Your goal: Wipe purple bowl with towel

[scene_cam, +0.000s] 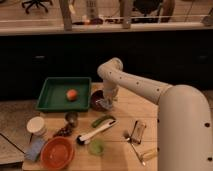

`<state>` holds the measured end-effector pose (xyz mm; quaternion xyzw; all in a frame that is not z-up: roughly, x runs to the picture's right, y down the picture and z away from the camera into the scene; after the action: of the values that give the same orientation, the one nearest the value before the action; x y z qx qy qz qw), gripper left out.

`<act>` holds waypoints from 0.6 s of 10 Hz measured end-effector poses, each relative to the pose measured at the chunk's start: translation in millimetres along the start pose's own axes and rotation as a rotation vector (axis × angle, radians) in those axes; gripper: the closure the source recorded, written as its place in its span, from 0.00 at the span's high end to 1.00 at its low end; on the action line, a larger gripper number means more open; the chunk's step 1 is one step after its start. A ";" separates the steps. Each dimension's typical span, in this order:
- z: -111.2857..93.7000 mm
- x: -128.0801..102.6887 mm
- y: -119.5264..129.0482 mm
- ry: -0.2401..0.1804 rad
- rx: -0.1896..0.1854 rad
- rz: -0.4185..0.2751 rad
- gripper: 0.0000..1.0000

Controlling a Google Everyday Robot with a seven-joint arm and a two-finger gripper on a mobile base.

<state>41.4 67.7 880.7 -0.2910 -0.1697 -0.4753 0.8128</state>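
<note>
Our gripper (105, 104) hangs at the purple bowl's (95, 99) right rim, near the green tray's (50, 83) edge; whether it grasps anything, we cannot tell.

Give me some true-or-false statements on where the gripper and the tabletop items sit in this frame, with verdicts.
1. The gripper is down at the purple bowl, right of the green tray. True.
2. The orange-red bowl sits at the front left of the table. True.
3. The round orange object lies in the orange-red bowl. False: it lies in the green tray.
4. The light green cup stands in the green tray. False: it stands on the table, right of the orange-red bowl.
</note>
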 end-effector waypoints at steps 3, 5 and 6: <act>4.7 30.0 -16.6 0.000 -0.024 0.028 0.00; 5.9 35.2 -36.3 -0.010 -0.016 0.015 0.00; 6.1 30.1 -45.7 -0.014 -0.014 -0.005 0.00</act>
<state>16.4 33.9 916.3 -0.2996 -0.1727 -0.4766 0.8083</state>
